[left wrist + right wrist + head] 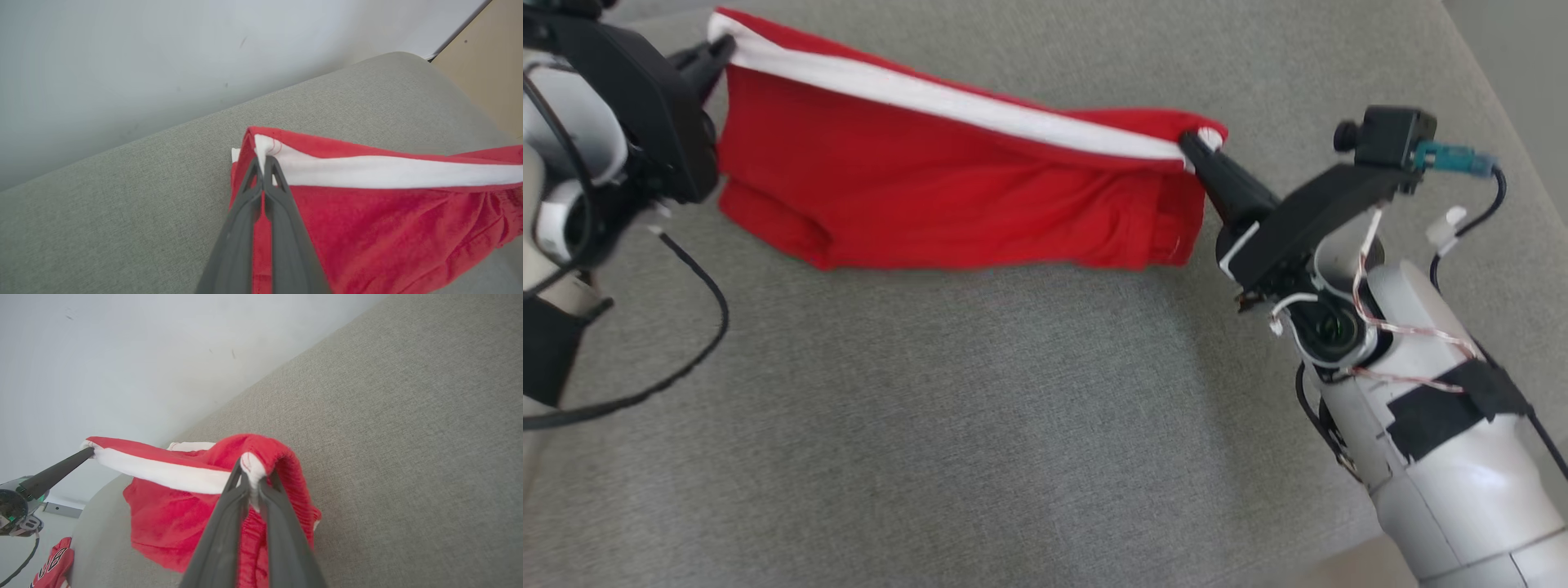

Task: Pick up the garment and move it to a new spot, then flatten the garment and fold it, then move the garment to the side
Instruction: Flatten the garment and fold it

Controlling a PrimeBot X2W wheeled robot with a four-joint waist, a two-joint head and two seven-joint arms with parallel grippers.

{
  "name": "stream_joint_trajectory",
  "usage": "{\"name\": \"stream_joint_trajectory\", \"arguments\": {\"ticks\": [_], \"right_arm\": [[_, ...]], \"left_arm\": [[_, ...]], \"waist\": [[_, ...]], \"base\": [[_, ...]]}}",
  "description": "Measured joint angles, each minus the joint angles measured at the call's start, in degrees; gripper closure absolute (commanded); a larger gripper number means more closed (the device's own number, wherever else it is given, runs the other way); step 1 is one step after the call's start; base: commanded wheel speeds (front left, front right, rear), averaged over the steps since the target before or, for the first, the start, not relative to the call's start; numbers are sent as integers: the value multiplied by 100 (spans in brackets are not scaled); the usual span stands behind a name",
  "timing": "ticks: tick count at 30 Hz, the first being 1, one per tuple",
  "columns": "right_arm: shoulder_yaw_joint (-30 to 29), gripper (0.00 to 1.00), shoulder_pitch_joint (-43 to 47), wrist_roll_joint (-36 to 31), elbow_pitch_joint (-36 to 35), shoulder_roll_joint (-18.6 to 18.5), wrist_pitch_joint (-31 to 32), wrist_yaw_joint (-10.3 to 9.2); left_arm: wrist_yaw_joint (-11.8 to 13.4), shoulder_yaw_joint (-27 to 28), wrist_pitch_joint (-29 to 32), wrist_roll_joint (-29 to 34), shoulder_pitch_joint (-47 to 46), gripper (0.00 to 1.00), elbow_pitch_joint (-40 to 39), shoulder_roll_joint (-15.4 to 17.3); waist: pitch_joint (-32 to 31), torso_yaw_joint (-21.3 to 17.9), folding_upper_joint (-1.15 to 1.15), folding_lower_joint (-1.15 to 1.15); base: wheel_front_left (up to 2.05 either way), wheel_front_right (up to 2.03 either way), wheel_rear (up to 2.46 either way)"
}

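The garment [947, 192] is red with a white stripe along its upper edge. It hangs stretched between my two grippers above the grey cushion [980, 425], its lower part drooping toward the fabric surface. My left gripper [719, 51] is shut on the garment's left corner, seen up close in the left wrist view [262, 161] on the white stripe [388, 171]. My right gripper [1194, 147] is shut on the right corner; in the right wrist view [252, 477] its fingers pinch a bunched white fold of the garment [179, 514]. The left gripper [88, 451] holds the far end there.
The grey cushion [408, 437] spreads wide below and in front of the garment. A pale wall [163, 61] stands behind it. Another red piece of clothing [53, 565] lies off the cushion's edge at the lower left of the right wrist view. Beige floor [490, 81] shows beyond the cushion's end.
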Motion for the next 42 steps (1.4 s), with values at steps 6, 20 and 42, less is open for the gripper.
{"name": "stream_joint_trajectory", "arguments": {"ticks": [6,20,42], "right_arm": [[146,100,-446,-13,311,69,-113,-1],[318,0,-777,-12,991,89,-605,115],[881,0,304,-787,795,-281,-1540,210]], "left_arm": [[-42,-270,98,35,-315,100,394,109],[-42,-757,-565,58,-592,0,1089,-3],[-42,-957,-2577,-502,1134,0,826,-287]], "waist": [[320,-157,0,0],[513,-156,0,-1],[-185,284,-1,-1]], "base": [[0,0,0],[0,0,0],[0,0,0]]}}
